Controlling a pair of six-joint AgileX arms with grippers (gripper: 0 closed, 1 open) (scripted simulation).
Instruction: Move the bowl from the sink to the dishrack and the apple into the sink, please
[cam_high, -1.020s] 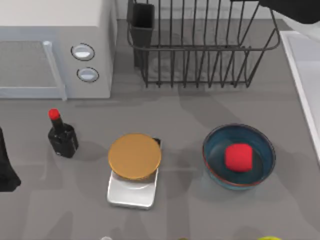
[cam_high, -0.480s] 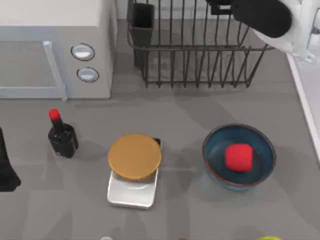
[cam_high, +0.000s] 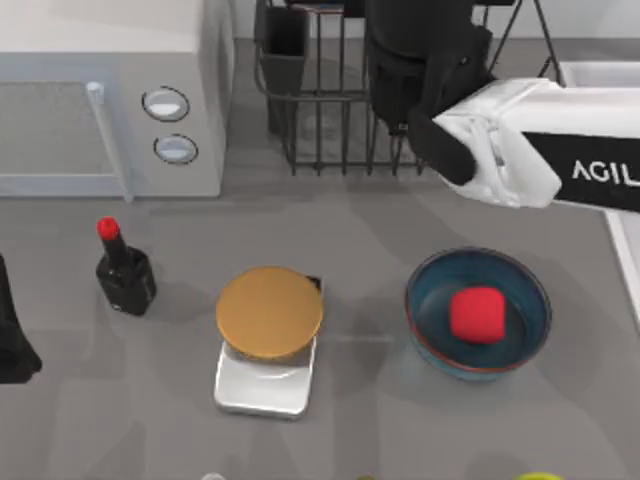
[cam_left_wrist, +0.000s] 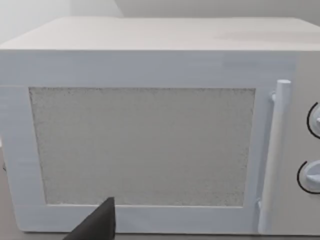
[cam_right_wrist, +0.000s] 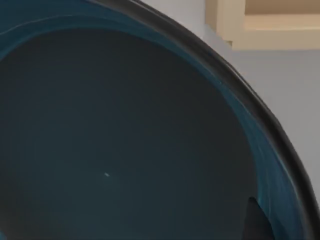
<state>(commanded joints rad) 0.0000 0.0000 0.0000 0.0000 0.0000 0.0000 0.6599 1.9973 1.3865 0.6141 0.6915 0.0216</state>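
Note:
My right gripper (cam_high: 415, 45) hangs over the black wire dishrack (cam_high: 330, 120), its white arm reaching in from the right. Close in the right wrist view is the deep-blue inside of the bowl (cam_right_wrist: 125, 140), with one dark fingertip (cam_right_wrist: 257, 220) at its rim, so the gripper is shut on it. A second, look-alike blue bowl (cam_high: 520, 285) stands on the table at the right front, and the red apple (cam_high: 476, 314) lies inside it. The sink's pale rim (cam_high: 590, 72) shows at the right edge. My left arm (cam_high: 10, 340) is parked at the left edge.
A white microwave (cam_high: 100, 90) fills the back left, faced by the left wrist view (cam_left_wrist: 150, 145). A black bottle with a red cap (cam_high: 124, 270) and a kitchen scale with a brown round top (cam_high: 268, 312) stand in front. A yellow-green thing (cam_high: 540, 477) peeks at the front edge.
The right arm has swung leftward from the sink side, carrying the bowl over the dishrack. The bowl with the apple and the left arm have stayed put.

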